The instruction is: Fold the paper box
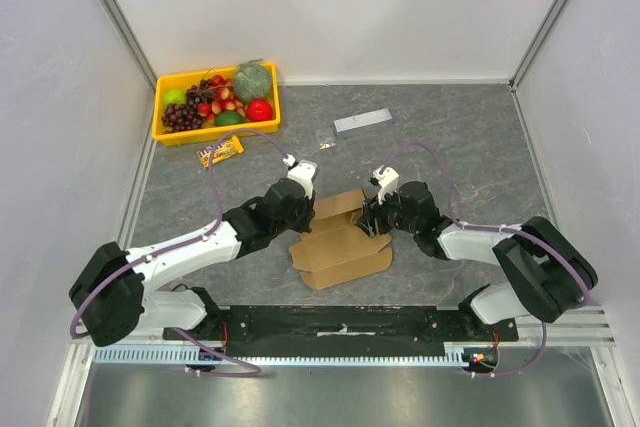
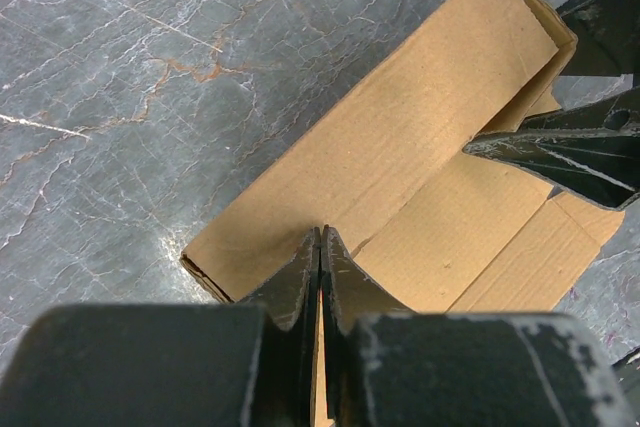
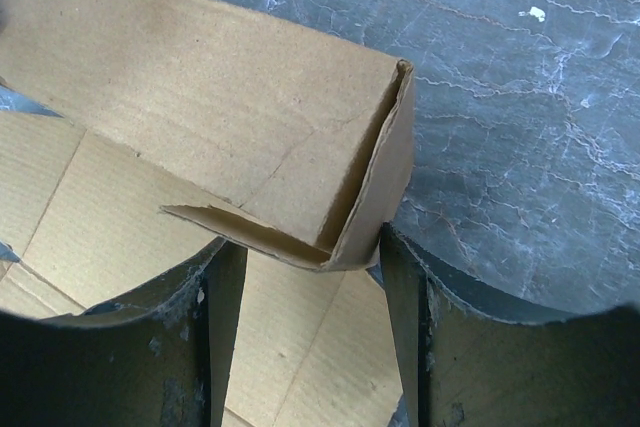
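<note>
Left gripper [image 2: 320,242] jaws shut and empty at the paper box [image 2: 400,137] wall; right gripper [image 3: 305,247] jaws spread around its folded corner.

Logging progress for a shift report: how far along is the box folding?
Done: one long wall of the paper box stands up, its end flap turned in at the corner. In hand: the left gripper is shut and empty at a cardboard edge; the right gripper is open astride that corner. Left: the near panels look flat, unfolded.

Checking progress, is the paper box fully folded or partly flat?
Partly folded: the paper box has one wall raised, near flaps lying flat.
</note>
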`<state>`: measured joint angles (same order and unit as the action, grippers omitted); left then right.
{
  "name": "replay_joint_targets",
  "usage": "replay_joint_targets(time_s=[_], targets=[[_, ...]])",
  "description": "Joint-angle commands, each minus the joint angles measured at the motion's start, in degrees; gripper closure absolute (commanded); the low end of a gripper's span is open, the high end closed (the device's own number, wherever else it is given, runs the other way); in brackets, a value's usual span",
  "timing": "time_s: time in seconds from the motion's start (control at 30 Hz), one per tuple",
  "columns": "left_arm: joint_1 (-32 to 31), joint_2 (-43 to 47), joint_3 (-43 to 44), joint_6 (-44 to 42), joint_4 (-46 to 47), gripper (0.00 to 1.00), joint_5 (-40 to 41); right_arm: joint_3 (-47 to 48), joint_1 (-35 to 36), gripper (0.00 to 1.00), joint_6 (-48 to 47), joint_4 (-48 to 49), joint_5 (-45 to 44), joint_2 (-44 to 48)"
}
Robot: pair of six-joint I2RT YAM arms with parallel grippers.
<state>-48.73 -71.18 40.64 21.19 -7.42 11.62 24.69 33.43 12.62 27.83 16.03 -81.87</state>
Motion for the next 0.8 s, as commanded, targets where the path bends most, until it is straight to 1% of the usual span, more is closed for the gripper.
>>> replay_joint_targets(time_s=[0.0, 0.13, 0.37, 0.53, 0.77], targets=[[0.0, -0.5, 2.4, 1.0, -0.2, 0.94, -0.8, -1.2, 0.5, 0.37, 0.6, 8.1, -0.1, -1.5], [0.0, -0.7, 2.9, 0.8, -0.5, 0.93, -1.1, -1.1, 0.7, 0.38, 0.6, 10.1, 0.3, -2.8], [0.0, -0.3, 3.6, 0.3, -1.1, 0.85, -0.9, -0.5, 1.0, 0.38, 0.8, 12.3, 1.2, -5.1], [0.0, -0.4, 4.2, -0.2, -1.4, 0.84, -0.6, -0.1, 1.1, 0.38, 0.9, 12.8, 1.4, -5.8], [0.0, -1.4, 4.2, -0.4, -1.4, 0.84, -0.5, 0.2, 1.5, 0.39, 1.6, 14.5, 1.4, -6.8]])
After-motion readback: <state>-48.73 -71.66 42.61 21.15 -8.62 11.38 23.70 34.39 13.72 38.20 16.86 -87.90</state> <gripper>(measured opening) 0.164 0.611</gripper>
